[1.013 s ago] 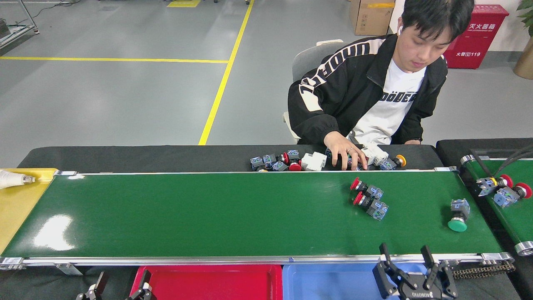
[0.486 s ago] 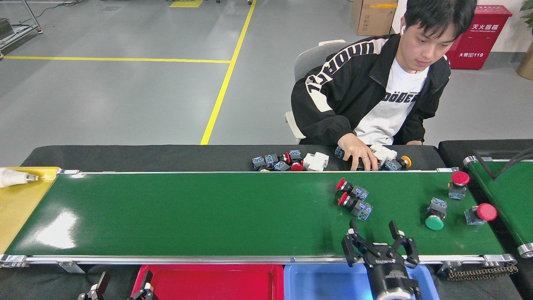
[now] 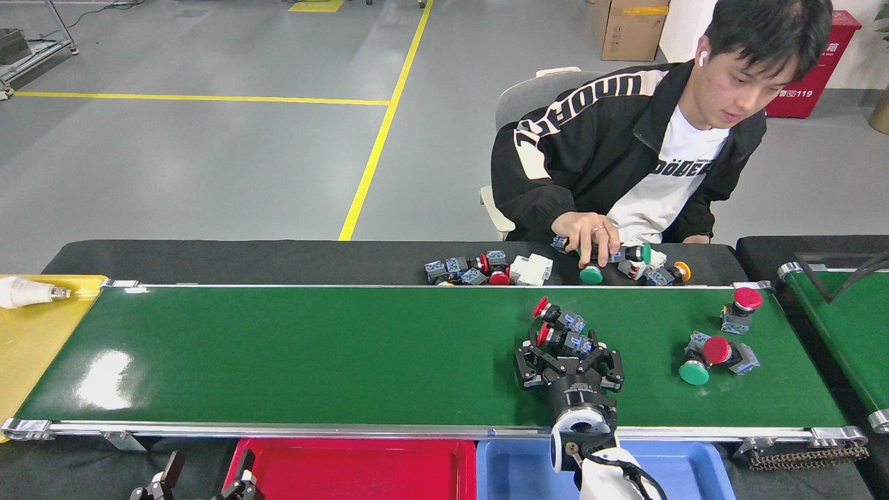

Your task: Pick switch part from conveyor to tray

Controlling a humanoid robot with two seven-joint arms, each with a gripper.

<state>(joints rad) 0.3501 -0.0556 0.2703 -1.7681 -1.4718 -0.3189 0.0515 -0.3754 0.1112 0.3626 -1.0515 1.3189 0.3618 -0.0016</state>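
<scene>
Right gripper (image 3: 568, 345) jaws astride mid-conveyor (image 3: 312, 354) switch part (image 3: 564, 340)

conveyor (image 3: 312, 354) left half bare, switch parts (image 3: 719, 351) clustered right, person's hand (image 3: 587, 236) at far edge

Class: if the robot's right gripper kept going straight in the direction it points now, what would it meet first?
Most likely the nearer red-capped switch part: the right gripper points away across the conveyor with its fingers spread either side of it. Depth is uncertain.

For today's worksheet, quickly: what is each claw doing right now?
Left claw: open, empty, beside the red tray.
Right claw: open around a red switch part on the conveyor, not yet closed.
</scene>
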